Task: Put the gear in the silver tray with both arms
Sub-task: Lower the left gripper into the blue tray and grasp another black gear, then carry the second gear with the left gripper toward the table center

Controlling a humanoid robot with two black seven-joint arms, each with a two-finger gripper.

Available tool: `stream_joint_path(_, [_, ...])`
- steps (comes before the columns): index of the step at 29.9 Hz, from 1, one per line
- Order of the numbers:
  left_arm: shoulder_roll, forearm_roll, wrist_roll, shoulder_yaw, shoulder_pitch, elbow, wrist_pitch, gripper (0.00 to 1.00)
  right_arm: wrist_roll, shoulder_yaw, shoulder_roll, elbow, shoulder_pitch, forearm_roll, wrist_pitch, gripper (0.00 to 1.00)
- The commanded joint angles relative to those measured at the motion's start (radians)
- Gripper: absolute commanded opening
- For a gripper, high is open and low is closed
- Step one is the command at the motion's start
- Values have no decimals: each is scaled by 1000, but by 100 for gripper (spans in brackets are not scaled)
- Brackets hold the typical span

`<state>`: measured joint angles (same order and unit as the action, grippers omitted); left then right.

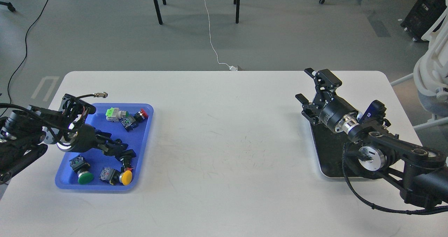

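Observation:
The silver tray (320, 160), with a raised metal rim and a black inside, lies at the right of the table, mostly under my right arm. My right gripper (305, 85) is open and empty, hovering over the tray's far left corner. A blue plastic tray (147, 125) at the left holds several push-button parts: green (85, 177), yellow (126, 177), red (142, 113) and a black one (127, 155). My left gripper (118, 148) is low inside the blue tray, its fingers slightly apart, with its tips right beside the black part and holding nothing.
The white table (224, 139) spans the space between the two trays. A cable with a metal connector (101, 95) sticks out from my left wrist. Chair legs and floor cables lie beyond the far edge.

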<state>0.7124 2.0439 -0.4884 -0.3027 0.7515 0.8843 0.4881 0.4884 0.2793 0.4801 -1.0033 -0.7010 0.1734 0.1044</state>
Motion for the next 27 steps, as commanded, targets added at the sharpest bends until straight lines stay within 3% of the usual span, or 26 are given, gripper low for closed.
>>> stream_joint_path(1, [-1,-1,0,1,0,1,1,35,0,0,0,0,0,0,0,94])
stream_joint_path(5, [-1,-1,0,1,0,-2,1,20,0,1,2,0,0,0,0,94])
stream_joint_path(9, [1,1,0,2,0,-5,1,11,0,1,2,0,0,0,0,94])
stream_joint_path(20, [5,-10,0,-1,63,21,1,10,0,4,9,-9,-3,0,0,94])
stream_joint_path(27, [124,-11,0,-3,137,249,1,11,0,17,23,-9,-5,0,0,94])
